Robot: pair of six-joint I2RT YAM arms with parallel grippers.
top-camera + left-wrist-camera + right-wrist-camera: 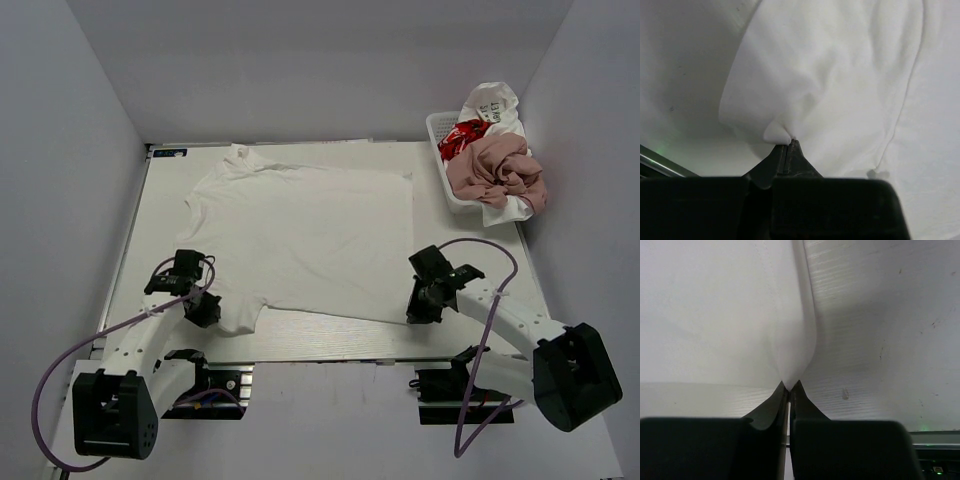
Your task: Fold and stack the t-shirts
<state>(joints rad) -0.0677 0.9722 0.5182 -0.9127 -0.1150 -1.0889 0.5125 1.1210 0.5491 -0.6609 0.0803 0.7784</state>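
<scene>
Left tool (790, 142) and right tool (790, 385) are each pinching the near edge of the white t-shirt (310, 235).
The white t-shirt is lying spread across the middle of the bench (480, 255), gripped at lower left and lower right. A dusty pink tee (495, 170) is sitting crumpled in the basket (437, 128) at upper right.

The white table (165, 200) carries a white t-shirt (310, 240) spread flat across its middle, collar toward the left edge, and a white lattice basket (437, 140) at the far right corner.
</scene>
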